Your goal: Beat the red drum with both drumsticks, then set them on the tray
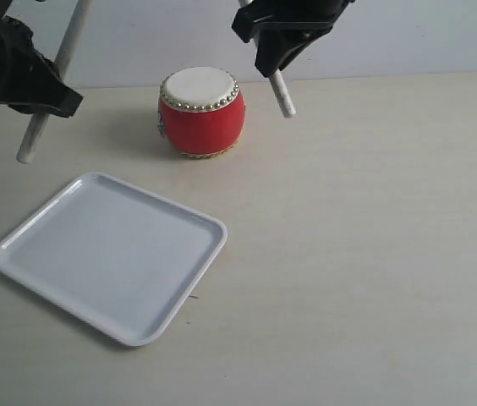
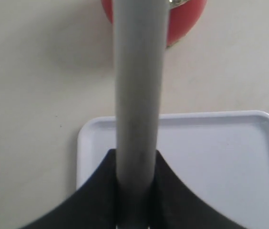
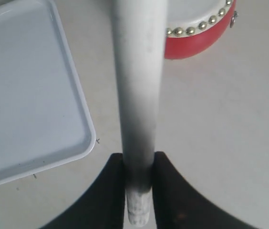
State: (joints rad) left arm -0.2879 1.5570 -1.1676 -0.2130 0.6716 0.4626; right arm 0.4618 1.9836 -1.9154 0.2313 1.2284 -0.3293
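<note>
The red drum [image 1: 201, 112] with its cream skin and studded rim stands at the back middle of the table. My left gripper [image 1: 46, 95] is shut on a pale drumstick [image 1: 50, 85], held up in the air left of the drum and above the table beyond the tray's far corner. My right gripper [image 1: 274, 51] is shut on the other drumstick [image 1: 283, 95], whose lower end hangs just right of the drum. The white tray [image 1: 19, 245] lies flat at the front left. In the wrist views each drumstick [image 2: 139, 95] [image 3: 137, 86] runs out between shut black fingers.
The pale table stretches to the right and front of the tray and drum. A light wall closes the back. The drum's edge [image 3: 201, 36] and the tray's rim [image 3: 84, 119] show below the right stick.
</note>
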